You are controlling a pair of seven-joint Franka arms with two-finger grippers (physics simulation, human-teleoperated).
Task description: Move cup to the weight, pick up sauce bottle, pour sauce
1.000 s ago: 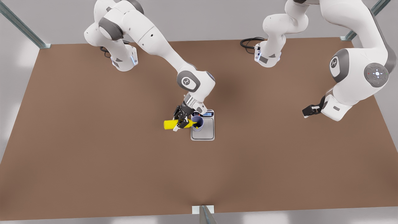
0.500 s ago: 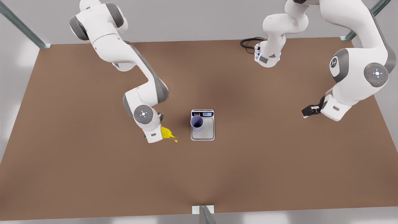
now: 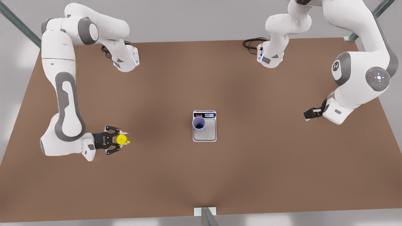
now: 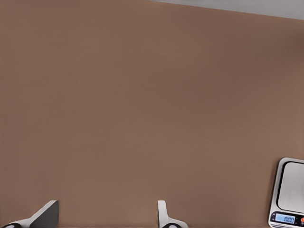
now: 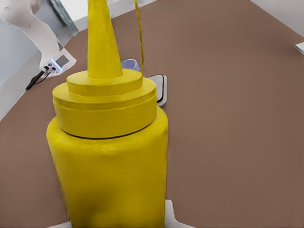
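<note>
Brown desk (image 3: 270, 169) runs wide and bare around the few items, w/ metal frame posts at the far corners and one at the near edge centre. Black cable coil (image 3: 251, 42) lies by the far-right arm base. Weight (image 3: 204, 126) sits mid-desk, display strip on its far side; the cup (image 3: 198, 124) stands upright on the platform's left-far part, rim up, nothing touching it. Sauce bottle (image 3: 122, 139) is well to the left of the weight, open desk between them and no obstacle in that gap. Right hand (image 3: 113, 145), at the front view's left, pinches the sauce bottle from the sides; bottle upright, nozzle up, seen close in the right wrist view (image 5: 109, 156), w/ cup (image 5: 131, 64) and weight (image 5: 159, 88) farther off behind it. A thin yellow thread (image 5: 139, 33) runs beside the nozzle there. That arm is folded low, forearm running down the left edge of the desk, wrist horizontal, hand pointing toward the centre. Plenty of free room near and to the right of it. Left hand (image 3: 309, 113), at the front view's right, waits above the desk well right of the weight, fingers (image 4: 164, 216) spread and holding nothing; left wrist view shows bare desk plus a corner of the weight (image 4: 289, 197).
</note>
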